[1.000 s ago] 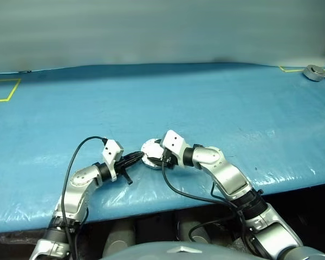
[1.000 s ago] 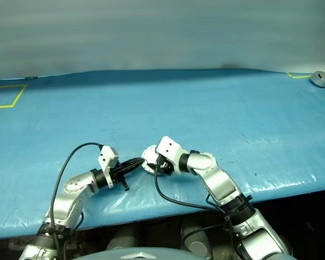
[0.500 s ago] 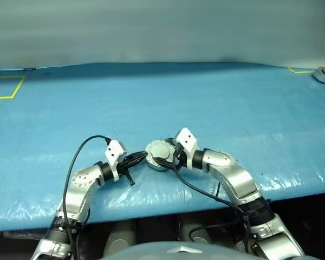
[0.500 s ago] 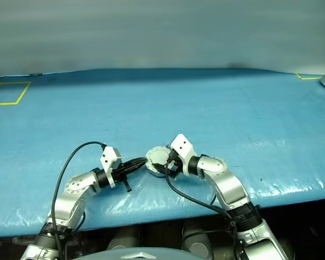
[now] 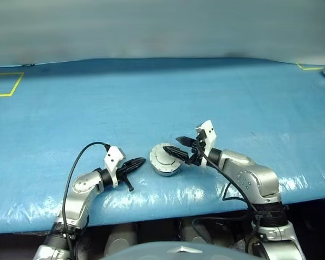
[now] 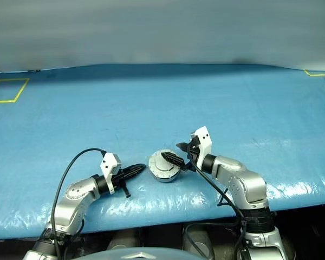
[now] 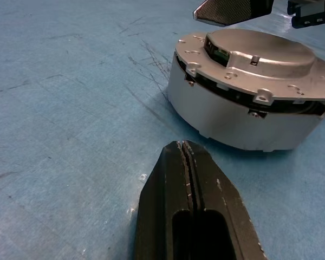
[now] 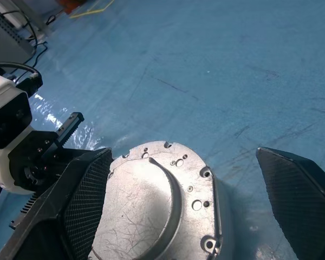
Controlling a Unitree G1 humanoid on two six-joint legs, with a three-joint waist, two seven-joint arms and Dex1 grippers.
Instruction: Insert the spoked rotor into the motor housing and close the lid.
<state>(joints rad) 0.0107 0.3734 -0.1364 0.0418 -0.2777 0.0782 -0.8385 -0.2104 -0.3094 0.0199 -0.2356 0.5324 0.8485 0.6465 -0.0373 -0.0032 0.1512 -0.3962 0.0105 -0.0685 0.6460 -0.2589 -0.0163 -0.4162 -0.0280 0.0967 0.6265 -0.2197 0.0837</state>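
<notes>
Left wrist view gives the clearest reading of progress: the motor housing (image 7: 244, 116) sits on the blue worktop (image 5: 151, 92) with the lid (image 7: 254, 67) lying flat on top of it, a thin dark seam showing between the two around the edge. The spoked rotor cannot be seen, so it is presumably inside, though the pictures cannot confirm that. On this evidence the task looks all but finished; what may be left is pressing the lid fully home, if that seam means it is not quite seated, and backing both arms away.

The left gripper (image 7: 185, 157) has its jaws pressed together with nothing between them. The housing stands just ahead of their tips, close but apart, with bare worktop in the gap.

The right gripper (image 5: 177, 149) has its jaws spread wide and holds nothing. In the right wrist view the lid's smooth outer face lies below and between them, one finger (image 8: 81, 200) near the lid's rim and the other well out to the side. Whether the near finger touches the rim cannot be told.
</notes>
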